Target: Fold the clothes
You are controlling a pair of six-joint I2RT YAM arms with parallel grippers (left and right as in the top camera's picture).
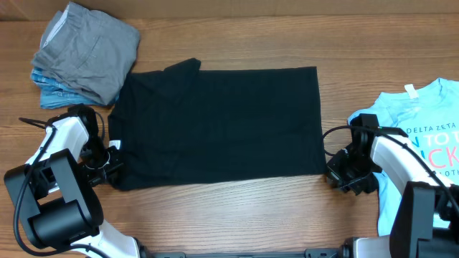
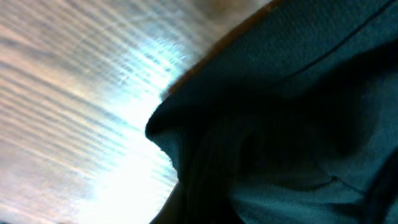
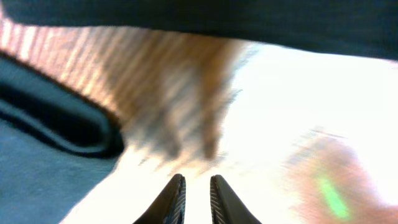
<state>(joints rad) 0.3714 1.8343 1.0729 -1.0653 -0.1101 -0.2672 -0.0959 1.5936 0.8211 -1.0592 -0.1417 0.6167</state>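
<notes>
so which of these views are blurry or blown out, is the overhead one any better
Overhead: sharp and evenly lit, though the black shirt reads as a flat dark patch. Left wrist: soft throughout, with a bright glare patch on the table beside the shirt. Right wrist: smeared, the table blown out to white; only the fingertips look fairly crisp.

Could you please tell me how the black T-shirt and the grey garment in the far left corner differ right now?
The black T-shirt lies spread flat in the middle of the table; the grey garment is folded into a compact bundle. The black T-shirt rests on the table itself, the grey garment on a blue piece. Both are plain, with no print showing.
</notes>
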